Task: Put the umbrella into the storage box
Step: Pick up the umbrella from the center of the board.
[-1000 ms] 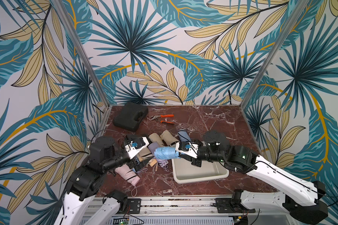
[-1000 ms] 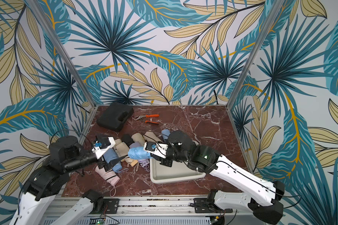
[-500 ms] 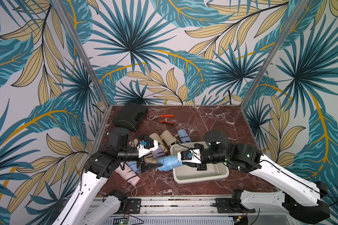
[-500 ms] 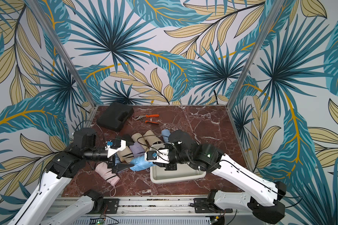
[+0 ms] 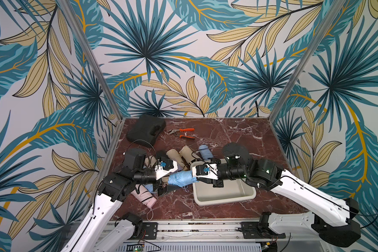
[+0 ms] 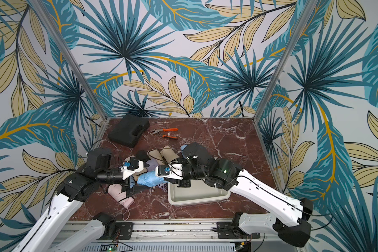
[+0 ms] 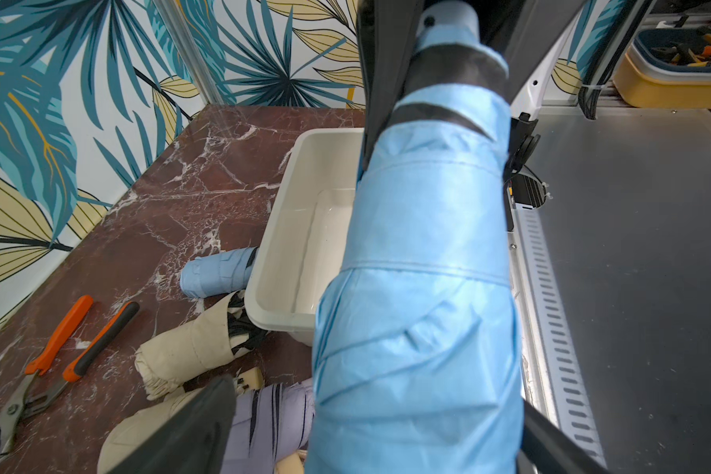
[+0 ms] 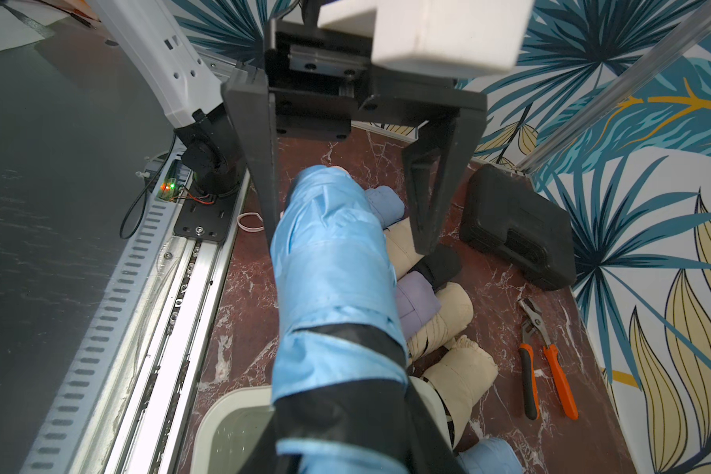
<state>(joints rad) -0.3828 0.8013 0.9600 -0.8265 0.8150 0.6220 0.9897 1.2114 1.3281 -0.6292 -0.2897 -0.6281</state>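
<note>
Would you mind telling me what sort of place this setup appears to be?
Probably a staged robot test cell, not a home: leaf-print panels enclose a marble-look tabletop, and the left arm and right arm stand on an aluminium rail.

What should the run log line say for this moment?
right gripper: shut on blue umbrella | left gripper: open around its free end | box: empty | placed: no

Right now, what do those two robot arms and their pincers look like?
Both the left arm and the right arm have white links joined by chunky black joints, with thin black cables looping alongside. A green light glows on the right arm. The left gripper and right gripper each have a white housing and two flat, tapering black fingers.
</note>
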